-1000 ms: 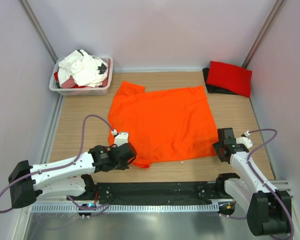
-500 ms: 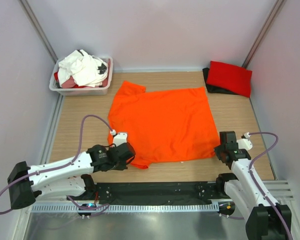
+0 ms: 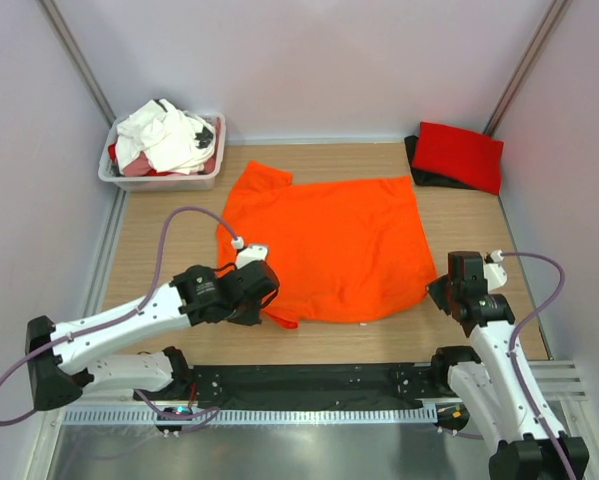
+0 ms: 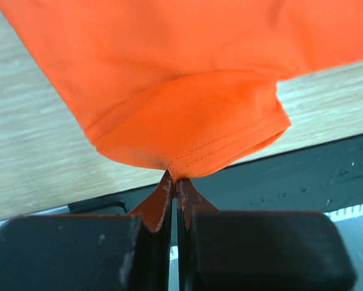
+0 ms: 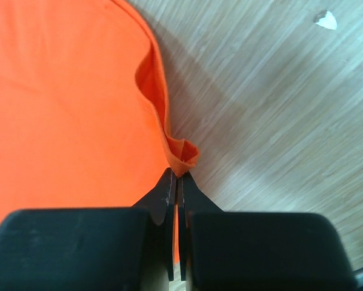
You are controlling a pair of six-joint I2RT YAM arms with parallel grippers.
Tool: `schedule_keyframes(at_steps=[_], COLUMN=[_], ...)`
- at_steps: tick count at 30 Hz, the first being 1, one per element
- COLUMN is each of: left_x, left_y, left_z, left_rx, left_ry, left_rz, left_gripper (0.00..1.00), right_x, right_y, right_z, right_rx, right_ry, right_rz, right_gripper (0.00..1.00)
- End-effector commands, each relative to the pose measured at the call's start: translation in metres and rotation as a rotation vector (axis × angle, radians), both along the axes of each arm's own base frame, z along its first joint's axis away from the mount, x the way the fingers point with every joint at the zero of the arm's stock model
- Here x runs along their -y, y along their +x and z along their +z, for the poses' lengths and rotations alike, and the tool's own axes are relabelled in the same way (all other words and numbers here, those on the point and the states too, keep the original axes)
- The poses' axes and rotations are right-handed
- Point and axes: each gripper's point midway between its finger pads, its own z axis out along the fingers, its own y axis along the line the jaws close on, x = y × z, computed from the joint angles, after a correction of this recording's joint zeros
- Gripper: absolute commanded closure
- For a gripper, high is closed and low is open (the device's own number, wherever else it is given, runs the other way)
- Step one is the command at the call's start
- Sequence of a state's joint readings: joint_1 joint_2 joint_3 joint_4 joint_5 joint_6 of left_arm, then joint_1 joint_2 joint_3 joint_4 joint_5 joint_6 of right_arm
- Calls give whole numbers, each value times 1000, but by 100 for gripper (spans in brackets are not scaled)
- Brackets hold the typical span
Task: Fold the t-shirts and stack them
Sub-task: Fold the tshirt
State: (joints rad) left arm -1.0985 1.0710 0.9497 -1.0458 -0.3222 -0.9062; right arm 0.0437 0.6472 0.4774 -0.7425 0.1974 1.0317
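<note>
**Orange t-shirt** [image 3: 329, 245]: spread flat at mid-table, with one sleeve pointing toward the far-left corner. Its near edge runs roughly parallel to the black base rail [image 3: 309, 382], with a strip of bare wood between them.

**Left gripper** [image 4: 174, 182]: jaws closed tight on the stitched hem of the near-left sleeve, and the cloth bunches up from the pinch. The left arm lies low, stretched from its near-left base rightward across the table [image 3: 154, 250].

**Right gripper** [image 5: 178, 176]: jaws closed on the shirt's near-right corner, which is curled into a small raised fold. The right arm rises from its near-right base with the forearm angled away from the near edge and the wrist turned in toward the cloth.

**Red t-shirt** [image 3: 459, 155]: folded in the far-right corner, on top of a black t-shirt [image 3: 419, 172].

**White tub** [image 3: 204, 180]: in the far-left corner, heaped with white t-shirts [image 3: 164, 135].

**Open room:** bare wood to the left of the orange shirt, and a narrower band along the right wall. A small white scrap [image 5: 326, 19] lies on the wood, well apart from the right gripper.
</note>
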Motion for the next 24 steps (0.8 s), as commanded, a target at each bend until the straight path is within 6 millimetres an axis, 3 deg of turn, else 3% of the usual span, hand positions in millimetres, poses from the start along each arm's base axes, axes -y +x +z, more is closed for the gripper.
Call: schedule_keyframes(at_steps=[1, 3, 15, 17, 24], left_x=[-4, -8, -16, -23, -23], left_y=[17, 28, 104, 115, 149], left_z=[21, 22, 54, 53, 53], left_rx=[41, 41, 56, 38, 11], left_ry=[106, 180, 243, 267, 235], left_rz=[-85, -112, -131, -129, -111], left_gripper=[98, 98, 99, 100, 100], right_x=[-5, -9, -13, -12, -10], right_y=[28, 42, 105, 112, 142], right_z=[31, 37, 55, 49, 57], right_rx=[66, 72, 93, 68, 75], right_ry=[-7, -14, -51, -60, -92], right_rz=[62, 100, 168, 174, 187], right_gripper=[99, 99, 99, 99, 99])
